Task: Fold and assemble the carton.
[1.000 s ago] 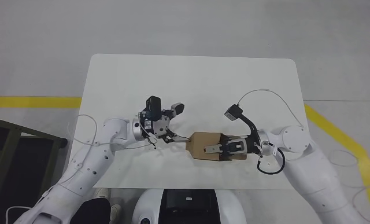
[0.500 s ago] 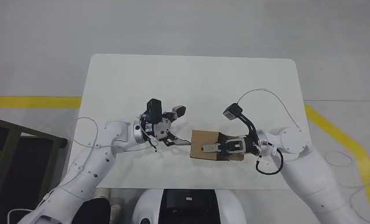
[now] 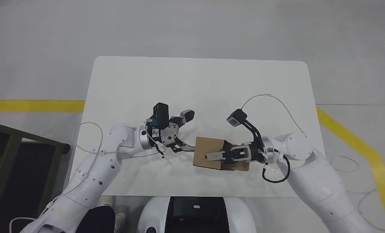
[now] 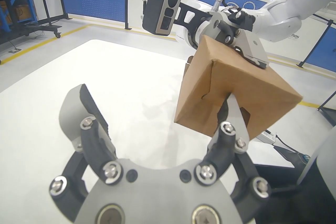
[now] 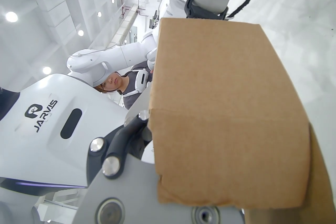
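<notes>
Your carton [image 3: 210,153] is in the lower middle of the top view, close to the near edge of the white table [image 3: 132,88] and between the two arms. It is a plain brown box. The left wrist view shows it tilted, with one corner lowest, and it hangs well above the tabletop. The end facing the left arm is folded in, its flaps meeting along a seam with a small notch. Your right gripper [image 3: 218,155] comes in from the right side of the top view and is clamped on the carton. One finger [image 4: 253,51] lies flat on the carton's upper face, and the other is hidden behind the cardboard. In the right wrist view the carton [image 5: 225,109] sits right up against the gripper's base. Your left gripper [image 3: 187,130] is just left of the carton in the top view. Its jaws are spread wide and hold nothing. The fingertip [image 4: 232,104] nearer the carton [image 4: 231,78] touches the folded end face at the notch in the seam. The other finger [image 4: 84,104] stands well apart from the carton, over bare table.
</notes>
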`<state>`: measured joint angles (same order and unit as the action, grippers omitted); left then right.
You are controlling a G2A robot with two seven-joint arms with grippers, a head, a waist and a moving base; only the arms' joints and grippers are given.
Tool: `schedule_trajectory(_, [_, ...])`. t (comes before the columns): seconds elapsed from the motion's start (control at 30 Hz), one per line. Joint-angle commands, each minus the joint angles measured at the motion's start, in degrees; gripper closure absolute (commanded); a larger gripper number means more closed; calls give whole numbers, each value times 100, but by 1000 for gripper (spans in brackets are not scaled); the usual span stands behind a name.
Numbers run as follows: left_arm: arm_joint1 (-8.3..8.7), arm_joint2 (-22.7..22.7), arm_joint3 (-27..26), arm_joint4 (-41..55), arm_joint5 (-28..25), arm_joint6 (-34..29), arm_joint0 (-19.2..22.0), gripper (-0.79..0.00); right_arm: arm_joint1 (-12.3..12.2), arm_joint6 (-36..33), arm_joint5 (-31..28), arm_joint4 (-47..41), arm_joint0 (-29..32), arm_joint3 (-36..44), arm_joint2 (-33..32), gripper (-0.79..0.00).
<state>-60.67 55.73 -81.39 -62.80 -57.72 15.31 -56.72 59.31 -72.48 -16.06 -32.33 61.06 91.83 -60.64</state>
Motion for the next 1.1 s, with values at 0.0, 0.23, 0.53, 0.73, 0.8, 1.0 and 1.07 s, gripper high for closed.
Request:
schedule_trajectory(0.0, [-7,7,-5,-5,-5,5,0,-785,5,-1,-2,-5,-9,-13,7,0])
schedule_trajectory(0.23, [-27,8,-8,-51,-28,-10,5,-785,20,-15,-8,-27,-33,-59,23,0])
schedule_trajectory(0.53, [-40,-16,44,-93,-28,-7,50,-785,26,-59,-20,28,-63,-195,7,0])
schedule_trajectory(0.73, [2,187,164,-222,-27,-33,-35,-785,17,-188,-80,128,-106,-615,-29,0])
schedule_trajectory(0.8, [24,270,175,-276,-28,-56,-90,-785,26,-248,-151,142,-147,-799,-4,0])
schedule_trajectory(1.0, [130,456,42,-652,-28,-65,-290,-785,93,-511,-446,122,-487,-1484,150,0])
schedule_trajectory(1.07, [180,473,-38,-831,-28,8,-359,-785,135,-618,-551,108,-669,-1755,248,0])
